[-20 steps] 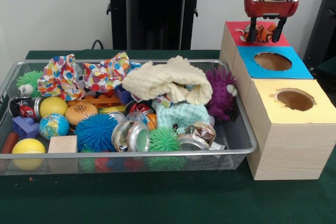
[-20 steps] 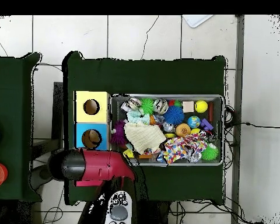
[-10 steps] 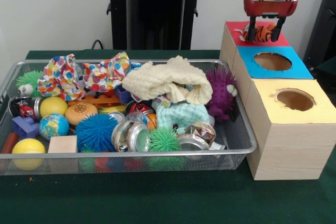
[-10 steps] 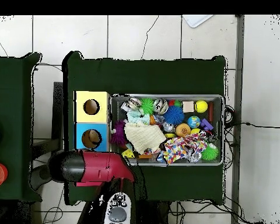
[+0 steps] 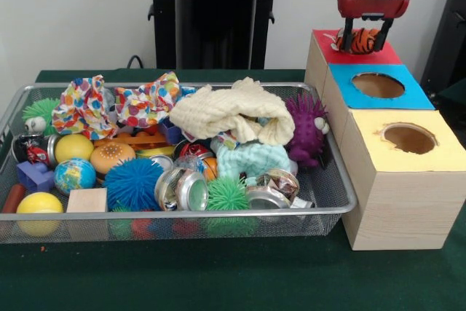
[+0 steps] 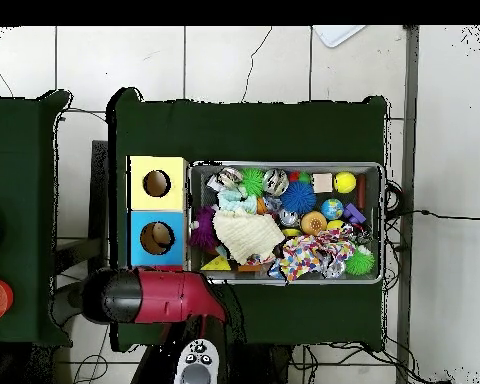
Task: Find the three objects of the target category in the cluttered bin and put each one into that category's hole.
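Mesh bin (image 5: 331, 213): fills the left and centre of the front view on the green tabletop (image 5: 218, 282), heaped with spiky balls, cans, cloths and a wooden block.
Duckling and bear: I cannot find either in the bin in any view; they may lie under the cream cloth (image 5: 229, 112) or be already posted, and the frames do not settle it.
Hedgehog (image 5: 306, 127): purple and spiky, at the bin's right end, beside the boxes; not a target.
Boxes: three in a row at right in the front view, yellow nearest, blue in the middle, red hole (image 5: 331, 47) farthest.
Tiger (image 5: 362, 38): upper right of the front view, orange with black stripes, between the dark fingers just above the red surround.
Pincer (image 5: 364, 40): clenched on the tiger, hanging from the red wrist over the red box.
Progress: as I judge it, the tiger is at its hole but not yet dropped; letting go is what is left for this one, then any plush still buried in the bin.
Front view only: shows the tiger, the grip and the red surround.
Overhead only: the arm (image 6: 159, 296) at lower left covers the red box entirely; the yellow and blue holes and the whole bin layout show plainly.
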`<control>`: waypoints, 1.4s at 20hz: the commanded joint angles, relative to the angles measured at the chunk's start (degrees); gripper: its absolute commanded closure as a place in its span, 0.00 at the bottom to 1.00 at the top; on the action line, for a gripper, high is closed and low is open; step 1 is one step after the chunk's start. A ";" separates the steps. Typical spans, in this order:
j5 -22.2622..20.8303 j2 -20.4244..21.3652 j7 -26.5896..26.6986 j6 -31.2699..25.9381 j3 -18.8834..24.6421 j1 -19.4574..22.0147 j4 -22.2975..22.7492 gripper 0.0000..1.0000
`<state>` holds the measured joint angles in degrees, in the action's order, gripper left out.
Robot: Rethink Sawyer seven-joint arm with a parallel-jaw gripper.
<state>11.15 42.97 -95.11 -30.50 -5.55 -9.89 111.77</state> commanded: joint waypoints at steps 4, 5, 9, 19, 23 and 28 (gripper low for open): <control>4.40 -3.89 -15.14 -5.06 0.43 1.96 -0.08 0.00; 4.49 -4.22 -14.93 -5.32 0.46 2.14 -0.49 0.00; 4.73 -5.29 -14.37 -6.06 0.25 2.62 -2.13 0.00; 3.98 -6.10 -13.29 -9.86 -0.70 3.23 -5.68 0.00; 4.05 -1.81 -13.55 -12.69 -0.83 2.41 -2.64 0.00; 3.04 5.26 -12.68 -21.27 -1.82 1.98 -0.61 0.00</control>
<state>13.78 42.47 -95.15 -39.76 -6.40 -8.76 109.42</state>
